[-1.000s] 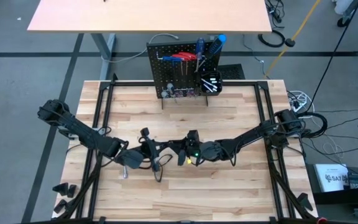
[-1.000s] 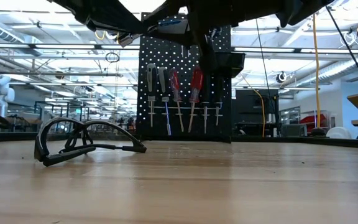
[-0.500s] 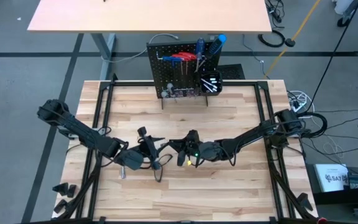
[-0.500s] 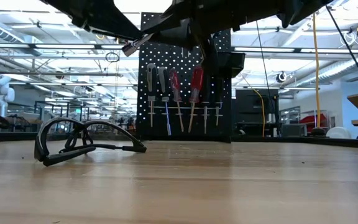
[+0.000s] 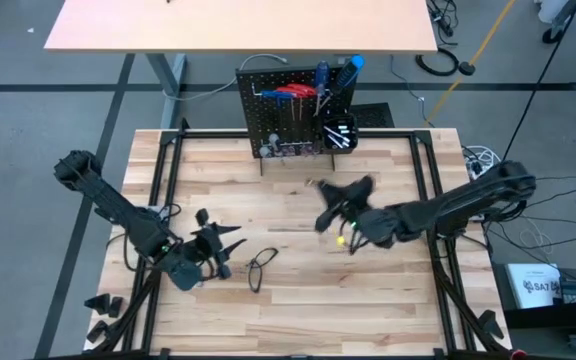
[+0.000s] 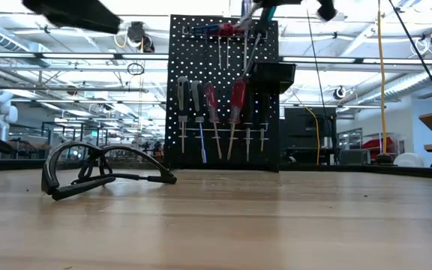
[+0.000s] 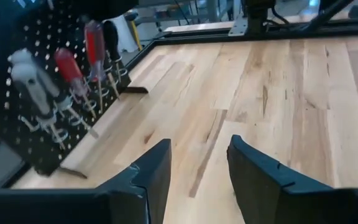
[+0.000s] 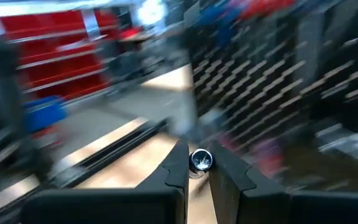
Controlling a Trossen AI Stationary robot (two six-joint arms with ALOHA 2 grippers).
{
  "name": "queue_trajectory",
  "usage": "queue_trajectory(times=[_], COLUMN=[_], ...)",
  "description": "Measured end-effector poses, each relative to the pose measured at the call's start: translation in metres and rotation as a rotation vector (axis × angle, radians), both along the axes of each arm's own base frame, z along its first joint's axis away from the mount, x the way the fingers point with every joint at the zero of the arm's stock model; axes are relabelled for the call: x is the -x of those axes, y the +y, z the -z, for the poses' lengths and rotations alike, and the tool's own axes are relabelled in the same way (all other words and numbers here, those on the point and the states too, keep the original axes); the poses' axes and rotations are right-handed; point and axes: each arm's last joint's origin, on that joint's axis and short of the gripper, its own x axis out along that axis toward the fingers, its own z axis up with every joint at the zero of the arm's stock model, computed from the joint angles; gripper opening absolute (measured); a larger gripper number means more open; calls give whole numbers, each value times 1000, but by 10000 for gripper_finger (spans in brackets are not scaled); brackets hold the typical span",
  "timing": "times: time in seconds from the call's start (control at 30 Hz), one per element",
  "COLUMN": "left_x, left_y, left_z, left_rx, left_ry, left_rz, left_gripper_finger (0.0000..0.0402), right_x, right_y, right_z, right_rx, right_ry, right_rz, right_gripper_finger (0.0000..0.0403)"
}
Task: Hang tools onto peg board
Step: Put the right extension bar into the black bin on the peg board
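Note:
The peg board (image 5: 290,112) stands upright at the table's far edge. Red, blue and clear-handled screwdrivers (image 6: 216,105) hang on its hooks, and a small black bin (image 5: 338,133) is attached to it. A pair of black-framed glasses rests on the wood near the middle. My right gripper (image 5: 330,195) is raised in front of the board, shut on a small silver tool (image 8: 201,160). My left gripper (image 7: 197,152) hovers open at the near left (image 5: 224,246), just left of the glasses, with nothing between its fingers. My right gripper pinches the small silver tool between its two fingers; the tool's round shiny end (image 8: 201,160) shows between the fingertips. The fingers lie about level, pointing toward the far left. The tool is lifted clear of the table. Blur hides its length and which part is held.
Black rails (image 5: 168,190) frame the tabletop on the left and right. Bare wood (image 5: 298,310) lies in front of the peg board and along the near edge. A second tan table (image 5: 238,25) stands beyond the board.
The two grippers met over the middle of the table. My left gripper has opened and drawn back toward the table's left edge. My right gripper, shut on the silver tool, has risen, turned and swung toward the far right, closer to the peg board. The glasses have stayed put.

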Motion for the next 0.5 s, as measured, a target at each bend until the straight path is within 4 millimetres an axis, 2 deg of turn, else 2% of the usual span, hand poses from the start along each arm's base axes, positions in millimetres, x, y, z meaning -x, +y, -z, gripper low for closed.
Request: queue_trajectory(times=[0.13,0.23,0.4,0.5], left_x=[11,15,15,14], left_y=[-2,0,-1,-2], left_z=[16,27,28,26], left_rx=[32,55,71,56], left_ry=[-37,-46,-57,-55], left_rz=[-43,-65,-63,-52], left_gripper_finger=[159,160,160,160], right_x=[18,24,27,26], right_y=[-24,-43,-72,-84], right_z=[-25,-35,-36,-34], right_rx=[76,103,141,137], right_ry=[13,29,103,122], right_rz=[151,208,302,300], right_gripper_finger=[27,27,27,27])
